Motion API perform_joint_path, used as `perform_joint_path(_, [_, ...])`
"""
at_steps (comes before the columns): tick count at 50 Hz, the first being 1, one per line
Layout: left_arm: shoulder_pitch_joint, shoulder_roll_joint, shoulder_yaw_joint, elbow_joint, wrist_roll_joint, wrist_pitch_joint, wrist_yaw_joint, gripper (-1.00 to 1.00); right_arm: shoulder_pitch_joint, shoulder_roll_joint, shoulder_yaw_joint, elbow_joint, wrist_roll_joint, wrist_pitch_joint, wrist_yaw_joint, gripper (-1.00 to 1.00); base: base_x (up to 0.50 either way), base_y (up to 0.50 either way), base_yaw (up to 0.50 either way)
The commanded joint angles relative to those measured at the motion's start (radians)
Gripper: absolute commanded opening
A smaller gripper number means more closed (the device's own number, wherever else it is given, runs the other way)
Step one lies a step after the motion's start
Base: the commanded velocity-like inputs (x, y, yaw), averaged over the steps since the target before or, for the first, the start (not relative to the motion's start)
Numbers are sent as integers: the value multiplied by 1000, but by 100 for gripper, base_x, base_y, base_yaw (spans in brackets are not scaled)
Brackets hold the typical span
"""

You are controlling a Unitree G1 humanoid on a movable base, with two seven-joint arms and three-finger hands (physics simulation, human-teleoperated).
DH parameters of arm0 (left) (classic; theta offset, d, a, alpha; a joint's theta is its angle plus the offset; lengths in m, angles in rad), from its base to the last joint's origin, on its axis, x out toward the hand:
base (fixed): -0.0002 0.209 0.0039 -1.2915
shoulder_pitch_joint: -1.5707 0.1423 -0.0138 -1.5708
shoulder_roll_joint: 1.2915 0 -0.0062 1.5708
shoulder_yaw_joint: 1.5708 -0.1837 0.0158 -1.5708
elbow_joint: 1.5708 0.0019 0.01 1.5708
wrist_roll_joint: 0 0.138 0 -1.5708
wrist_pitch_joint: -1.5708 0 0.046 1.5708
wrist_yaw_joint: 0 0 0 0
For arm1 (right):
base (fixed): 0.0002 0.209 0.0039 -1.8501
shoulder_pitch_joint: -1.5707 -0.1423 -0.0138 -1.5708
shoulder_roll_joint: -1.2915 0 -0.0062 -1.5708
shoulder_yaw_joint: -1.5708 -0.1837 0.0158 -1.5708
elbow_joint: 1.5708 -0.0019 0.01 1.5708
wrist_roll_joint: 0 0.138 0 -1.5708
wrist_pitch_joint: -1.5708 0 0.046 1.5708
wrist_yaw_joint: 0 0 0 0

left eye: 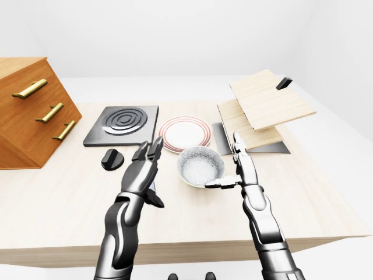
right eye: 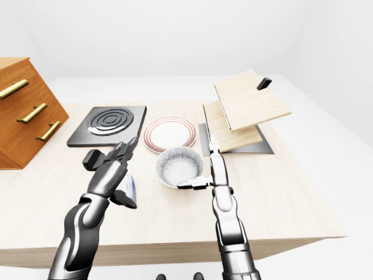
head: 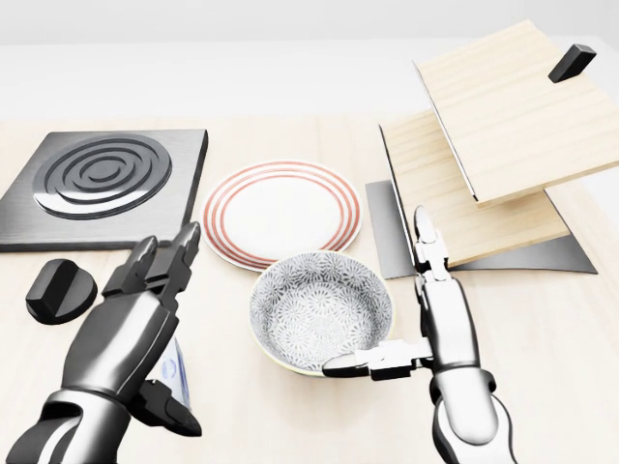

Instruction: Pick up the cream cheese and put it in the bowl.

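The cream cheese [head: 180, 373] is a small white-and-blue pack on the wooden table, mostly hidden under my left hand [head: 169, 324]. That hand hovers over it with fingers stretched out and the thumb below the pack, so it is open. The speckled grey bowl [head: 319, 307] stands empty just right of the pack in the head view. My right hand [head: 387, 300] is open and flat beside the bowl's right rim, fingers pointing up the view, thumb reaching under the rim's lower edge.
A red-striped plate [head: 280, 208] lies above the bowl. A dark burner slab [head: 102, 179] and black knob [head: 60, 290] are at left. Tilted wooden boards [head: 503, 106] with a small black block [head: 571, 63] are at right. A wooden drawer cabinet [left eye: 29, 111] stands far left.
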Motion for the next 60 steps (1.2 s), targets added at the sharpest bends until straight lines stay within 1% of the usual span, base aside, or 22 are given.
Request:
perform_joint_path(1, [11, -2, 1, -52, 226, 0, -193, 100, -9, 1, 0, -3, 4, 0, 1, 100, 0, 0, 0])
perform_joint_path(3, [9, -6, 5, -61, 241, 0, -212, 100, -9, 1, 1, -1, 3, 0, 0, 100, 0, 0, 0])
perform_joint_path(4, [2, -4, 7, -68, 260, 0, -235, 100, -10, 1, 2, 2, 3, 0, 0, 100, 0, 0, 0])
perform_joint_path(8, [-29, 1, 25, -40, 302, 0, -262, 100, -11, 2, 2, 6, 2, 0, 0, 100, 0, 0, 0])
perform_joint_path(11, [-41, 2, 26, -14, 325, 0, -265, 100, -14, 2, 2, 11, 2, 0, -1, 100, 0, 0, 0])
perform_joint_path(15, [-54, 1, 12, 19, 360, 0, -266, 100, -13, 2, 3, 13, 0, 0, -1, 100, 0, 0, 0])
perform_joint_path(21, [-56, 3, -4, 76, 412, 0, -251, 100, -16, 2, 3, 21, 0, 0, -2, 100, 0, 0, 0])
perform_joint_path(26, [-47, 1, -17, 129, 449, 0, -220, 100, -16, 3, 4, 20, -1, 0, -2, 100, 0, 0, 0])
perform_joint_path(33, [-53, 2, -20, 164, 452, 0, -202, 100, -15, 4, 6, 20, -3, 0, -3, 100, 0, 0, 0])
perform_joint_path(35, [-44, 5, -28, 166, 463, 0, -196, 100, -14, 4, 6, 21, -3, 0, -4, 100, 0, 0, 0])
perform_joint_path(42, [-48, -2, -35, 201, 474, 0, -177, 100, -14, 5, 7, 20, -5, 0, -5, 100, 0, 0, 0])
perform_joint_path(43, [-45, -3, -38, 207, 479, 0, -187, 100, -14, 5, 6, 21, -5, 0, -5, 100, 0, 0, 0])
perform_joint_path(45, [-44, -2, -46, 231, 484, 0, -167, 78, -16, 5, 6, 25, -5, 0, -6, 100, 0, 0, 0])
perform_joint_path(49, [-60, -5, -57, 300, 491, 0, -137, 84, -18, 5, 8, 34, -7, 0, -7, 100, 0, 0, 0])
perform_joint_path(54, [-63, -7, -70, 348, 501, 0, -119, 99, -14, 6, 9, 28, -7, 0, -7, 100, 0, 0, 0])
perform_joint_path(60, [-70, -7, -76, 387, 505, 0, -105, 100, -16, 5, 7, 31, -5, 0, -8, 100, 0, 0, 0])
